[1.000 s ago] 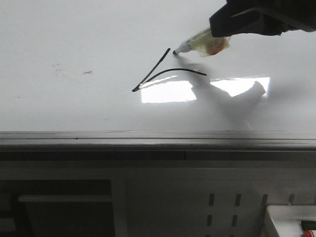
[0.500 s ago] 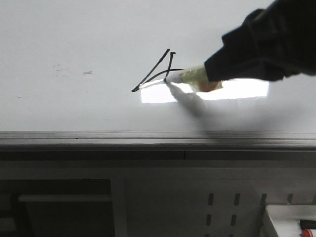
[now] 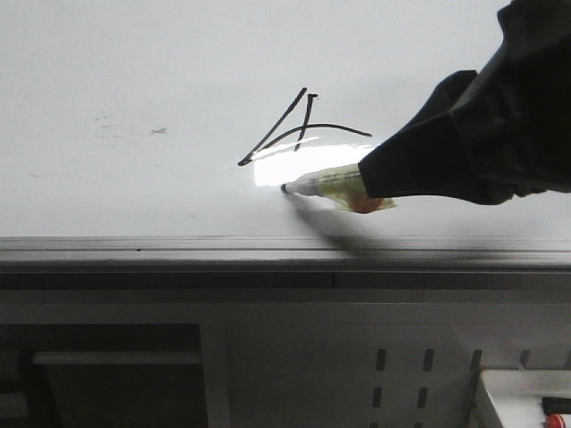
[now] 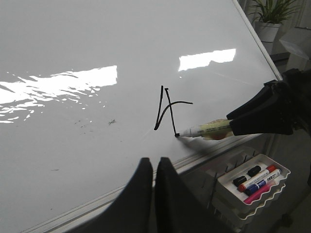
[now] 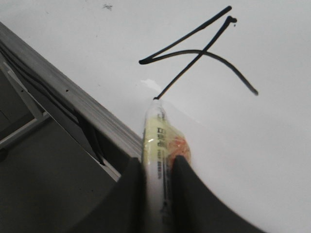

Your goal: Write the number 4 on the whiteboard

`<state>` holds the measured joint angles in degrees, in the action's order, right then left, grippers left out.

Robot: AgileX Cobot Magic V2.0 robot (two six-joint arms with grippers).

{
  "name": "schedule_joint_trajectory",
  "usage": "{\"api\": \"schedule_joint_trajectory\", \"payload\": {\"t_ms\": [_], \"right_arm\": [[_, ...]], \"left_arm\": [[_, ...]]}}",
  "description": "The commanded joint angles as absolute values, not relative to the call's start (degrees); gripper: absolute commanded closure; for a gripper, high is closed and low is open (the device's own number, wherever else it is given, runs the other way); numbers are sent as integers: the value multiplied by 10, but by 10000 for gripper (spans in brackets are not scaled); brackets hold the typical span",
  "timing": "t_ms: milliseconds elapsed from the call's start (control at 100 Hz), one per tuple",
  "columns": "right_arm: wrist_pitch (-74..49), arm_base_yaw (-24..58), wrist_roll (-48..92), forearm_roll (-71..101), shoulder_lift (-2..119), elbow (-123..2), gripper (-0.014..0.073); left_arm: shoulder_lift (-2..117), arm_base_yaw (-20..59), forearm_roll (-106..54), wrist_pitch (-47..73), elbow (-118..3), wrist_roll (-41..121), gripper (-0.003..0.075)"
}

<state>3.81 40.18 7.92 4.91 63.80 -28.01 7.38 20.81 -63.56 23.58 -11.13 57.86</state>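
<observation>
The number 4 (image 3: 303,132) is drawn in thin black strokes on the glossy whiteboard (image 3: 134,71). It also shows in the left wrist view as the 4 (image 4: 170,106) and in the right wrist view as the 4 (image 5: 206,50). My right gripper (image 3: 370,178) is shut on a yellowish marker (image 3: 326,183), whose black tip touches the board at the lower end of the vertical stroke, just above the grey edge rail (image 3: 178,250). The marker (image 5: 158,131) sits between the right gripper's (image 5: 156,162) jaws. My left gripper (image 4: 153,161) hangs shut and empty over the board's lower edge.
A white tray (image 4: 277,187) holding several markers hangs below the rail on the right. A potted plant (image 4: 269,14) stands beyond the board's far corner. Faint grey smudges (image 3: 158,131) lie left of the figure. A bright light reflection (image 3: 285,169) sits under the 4.
The right gripper moved the marker tip from the top of the figure down toward the rail. A vertical stroke now crosses the curved stroke.
</observation>
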Motion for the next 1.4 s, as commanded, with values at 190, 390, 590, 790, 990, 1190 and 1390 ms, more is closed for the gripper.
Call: {"api": "schedule_joint_trajectory", "payload": {"t_ms": [190, 390, 590, 790, 990, 1190, 1390], "right_arm": [[51, 478, 82, 0, 515, -339, 637], [-66, 522, 82, -26, 478, -380, 637], [-149, 550, 82, -60, 501, -414, 640], [-212, 605, 122, -68, 551, -476, 640], [-256, 650, 146, -69, 597, -546, 640], [-264, 686, 165, -72, 618, -582, 640], [-273, 689, 165, -72, 628, -588, 640]], "left_arm": [[78, 206, -704, 252, -132, 574, 740], [90, 206, -543, 345, -196, 577, 648], [176, 206, -433, 458, -313, 577, 274], [275, 240, -434, 526, -425, 627, 344], [353, 315, -401, 577, -493, 639, 352], [425, 369, -387, 592, -517, 639, 352], [476, 383, -387, 576, -545, 639, 352]]}}
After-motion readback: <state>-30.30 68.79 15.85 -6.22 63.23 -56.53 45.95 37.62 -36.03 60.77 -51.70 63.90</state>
